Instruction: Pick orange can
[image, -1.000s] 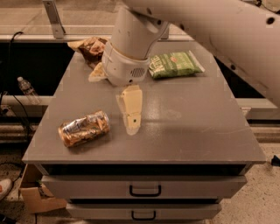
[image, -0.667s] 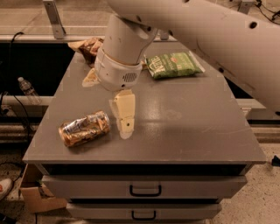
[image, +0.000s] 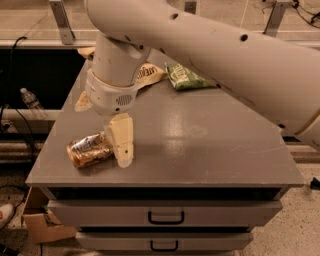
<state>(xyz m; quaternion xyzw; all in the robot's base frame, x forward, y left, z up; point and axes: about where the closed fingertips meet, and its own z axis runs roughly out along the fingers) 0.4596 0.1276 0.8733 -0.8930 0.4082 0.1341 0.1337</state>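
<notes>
On one table (image: 215, 140), one orange can (image: 89, 151) beside one hand (image: 106, 135)

Lab — gripper (image: 109, 134) (beside orange can (image: 89, 151)), drawers (image: 165, 218)

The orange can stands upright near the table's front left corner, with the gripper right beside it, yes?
No. The camera view shows the orange can lying on its side, near the table's front left corner, with the gripper right beside it.

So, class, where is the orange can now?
In the camera view, the orange can lies on its side at the front-left corner of the table, the end effector close on its right.
</notes>
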